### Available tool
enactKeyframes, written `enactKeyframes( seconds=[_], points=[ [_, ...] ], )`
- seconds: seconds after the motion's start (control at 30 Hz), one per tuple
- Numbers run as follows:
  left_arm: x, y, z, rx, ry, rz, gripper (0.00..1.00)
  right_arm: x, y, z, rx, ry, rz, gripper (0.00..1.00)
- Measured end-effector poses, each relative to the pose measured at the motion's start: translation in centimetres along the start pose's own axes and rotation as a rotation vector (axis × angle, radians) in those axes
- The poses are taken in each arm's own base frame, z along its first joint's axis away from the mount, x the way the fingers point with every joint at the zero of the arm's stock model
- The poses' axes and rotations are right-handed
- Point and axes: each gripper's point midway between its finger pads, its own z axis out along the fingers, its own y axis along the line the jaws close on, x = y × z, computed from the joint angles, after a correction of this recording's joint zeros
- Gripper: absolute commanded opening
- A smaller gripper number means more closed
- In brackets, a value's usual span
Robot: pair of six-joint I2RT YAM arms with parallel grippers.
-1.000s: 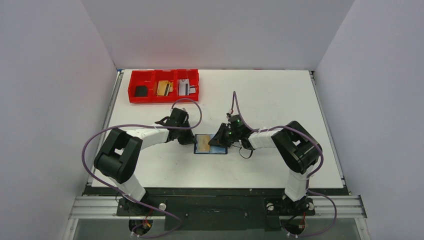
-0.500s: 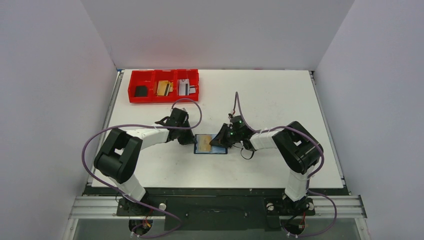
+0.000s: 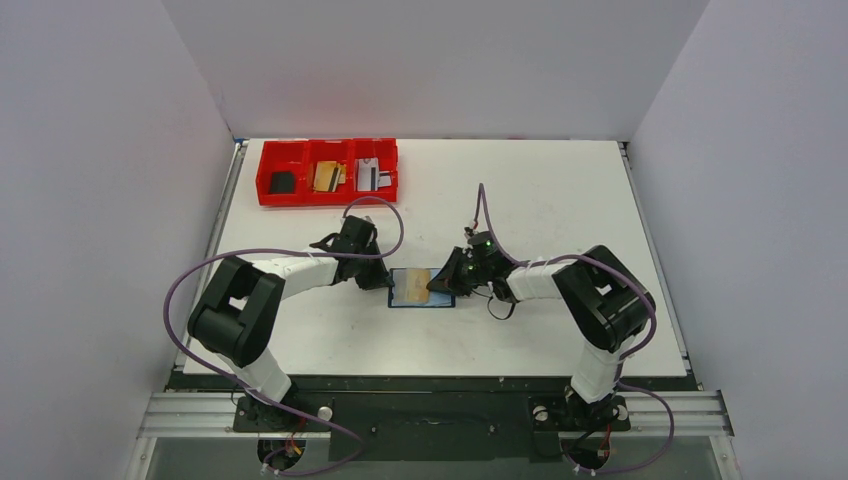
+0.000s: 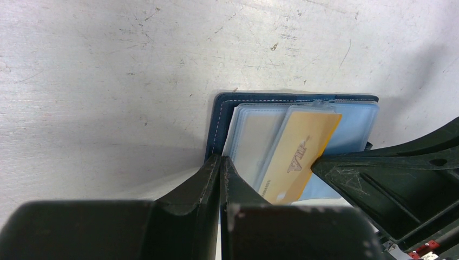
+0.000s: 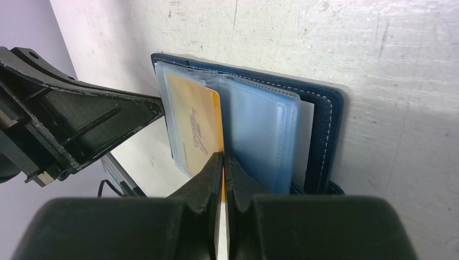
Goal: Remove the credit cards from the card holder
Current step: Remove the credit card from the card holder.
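The navy card holder [image 3: 422, 304] lies open on the table between my two arms, its blue-grey sleeves facing up [image 4: 254, 130]. A tan-gold credit card [image 4: 300, 146] sticks slantwise out of a sleeve. My right gripper [image 5: 223, 157] is shut on that card's near edge [image 5: 192, 124], and it shows in the top view [image 3: 432, 284] over the holder's right half. My left gripper [image 4: 220, 158] is shut, with its tip pressed on the holder's left edge [image 3: 386, 281]. The holder's navy cover [image 5: 325, 124] lies flat on the table.
A red three-compartment tray [image 3: 328, 195] stands at the back left, with a black, a gold and a silvery card in it. Grey walls close in the white table [image 3: 560, 190] on three sides. Each arm's cable loops above it.
My right gripper has drawn back a little to the right with the tan-gold card, which now sticks further out of its sleeve. The left gripper has stayed put.
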Motion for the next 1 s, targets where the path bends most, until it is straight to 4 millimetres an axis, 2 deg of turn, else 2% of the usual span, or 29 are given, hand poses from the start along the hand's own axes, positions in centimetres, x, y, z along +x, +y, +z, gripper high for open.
enactKeyframes(
  seconds=[0.53, 0.73, 1.0],
  points=[
    [0.0, 0.0, 0.0, 0.001, 0.0, 0.001, 0.0, -0.6, -0.8, -0.4, 0.024, -0.011, -0.009, 0.0],
    [0.0, 0.0, 0.0, 0.003, 0.002, 0.009, 0.0, -0.6, -0.5, -0.4, 0.011, -0.007, -0.011, 0.16],
    [0.0, 0.1, -0.2, -0.019, 0.019, 0.036, 0.0, 0.2, 1.0, 0.0, -0.019, 0.012, -0.042, 0.2]
  ],
)
